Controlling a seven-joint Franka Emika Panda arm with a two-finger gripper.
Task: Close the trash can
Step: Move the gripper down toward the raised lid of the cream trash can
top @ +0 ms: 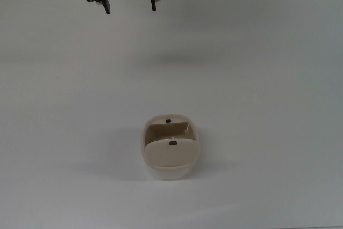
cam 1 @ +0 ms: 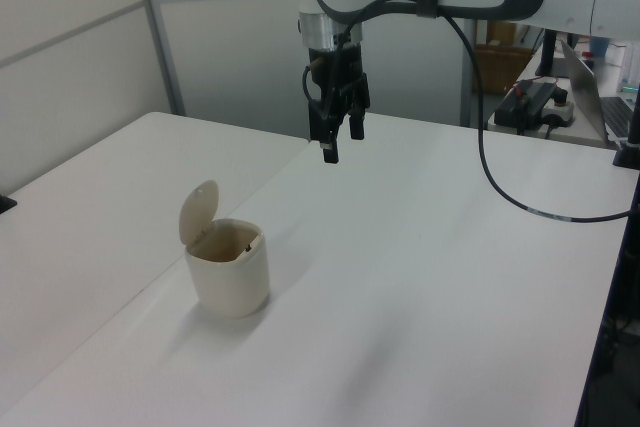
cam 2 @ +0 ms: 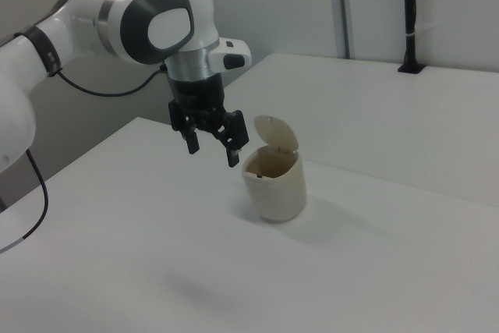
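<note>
White table [top: 268,79] bare but for the trash can [top: 170,156], lid [top: 171,151] upright. Gripper [top: 130,5] hangs high, empty, jaws wide, well apart toward the top view's far edge, slightly left; lid stands on the can's near side.

- The arm [cam 2: 117,21] reaches in, wrist bent straight down
- The gripper [top: 130,5] hangs in mid-air, pointing down
- Its two black fingers [top: 106,7] stand spread apart, holding nothing
</note>
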